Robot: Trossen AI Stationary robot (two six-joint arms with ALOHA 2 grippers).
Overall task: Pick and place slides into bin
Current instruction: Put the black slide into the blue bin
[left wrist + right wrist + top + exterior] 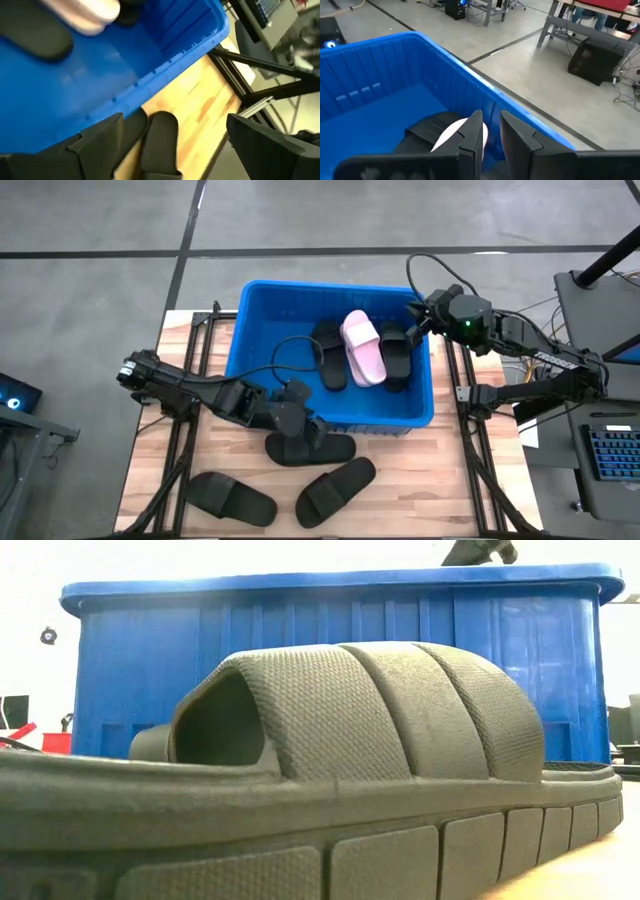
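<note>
Blue bin [262, 320] on the wooden counter [420, 480], holding two black slides and two pink slides [363, 347].
Left pincer [300, 423] hangs spread wide over a black slide [310, 448] just beside the bin's near wall, not gripping it. Right pincer [416, 321], fingers [470, 131] nearly together and empty, hovers above the bin's far right corner. Two more black slides lie near the counter's front edge.

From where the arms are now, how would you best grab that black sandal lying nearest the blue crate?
Probably by its wide strap, from straight above. The black slide lies flat on the table, sole down, beside the bin, so the raised strap is easiest to pinch. The left gripper, fingers open, hovers over it.
</note>
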